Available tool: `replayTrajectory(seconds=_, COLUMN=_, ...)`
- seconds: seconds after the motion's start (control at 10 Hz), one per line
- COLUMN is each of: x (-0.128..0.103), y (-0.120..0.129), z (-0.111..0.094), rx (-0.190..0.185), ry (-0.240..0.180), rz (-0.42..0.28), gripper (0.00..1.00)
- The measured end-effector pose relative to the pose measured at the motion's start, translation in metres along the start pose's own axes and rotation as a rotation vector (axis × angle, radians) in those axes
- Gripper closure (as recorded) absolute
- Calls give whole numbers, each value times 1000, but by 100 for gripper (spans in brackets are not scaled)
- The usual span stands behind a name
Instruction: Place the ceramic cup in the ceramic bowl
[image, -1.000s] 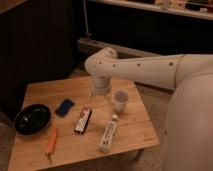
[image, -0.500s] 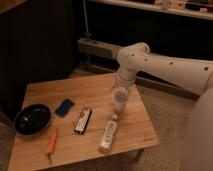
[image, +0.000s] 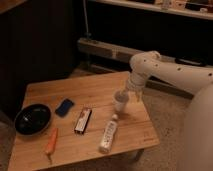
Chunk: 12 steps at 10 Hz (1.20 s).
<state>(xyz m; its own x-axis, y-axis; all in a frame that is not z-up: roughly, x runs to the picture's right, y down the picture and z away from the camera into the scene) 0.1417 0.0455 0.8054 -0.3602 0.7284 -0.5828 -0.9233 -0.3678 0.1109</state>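
Your claw (image: 127, 93) is open above the small, plain white ceramic cup (image: 120, 103); it does not grip it yet.

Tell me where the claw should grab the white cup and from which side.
Take the ceramic cup by its rim, coming straight down: it stands upright, open-mouthed, handle-free. The claw hangs just above it. The plastic bottle lies close in front, so a side approach looks tighter.
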Motion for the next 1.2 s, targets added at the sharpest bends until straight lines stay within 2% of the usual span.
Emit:
replayTrajectory(seconds=0.3, x=0, y=0, z=28, rx=10, ry=43, rz=13, gripper=38)
replayTrajectory(seconds=0.8, x=6, y=3, z=54, rx=12, ry=113, rz=16, gripper=85)
replayTrajectory(seconds=1.0, x=10, y=15, z=50, rx=-18, ry=120, rz=-14, gripper=100)
replayTrajectory(seconds=1.2, x=13, y=37, z=27, rx=-51, ry=92, rz=-63, gripper=100)
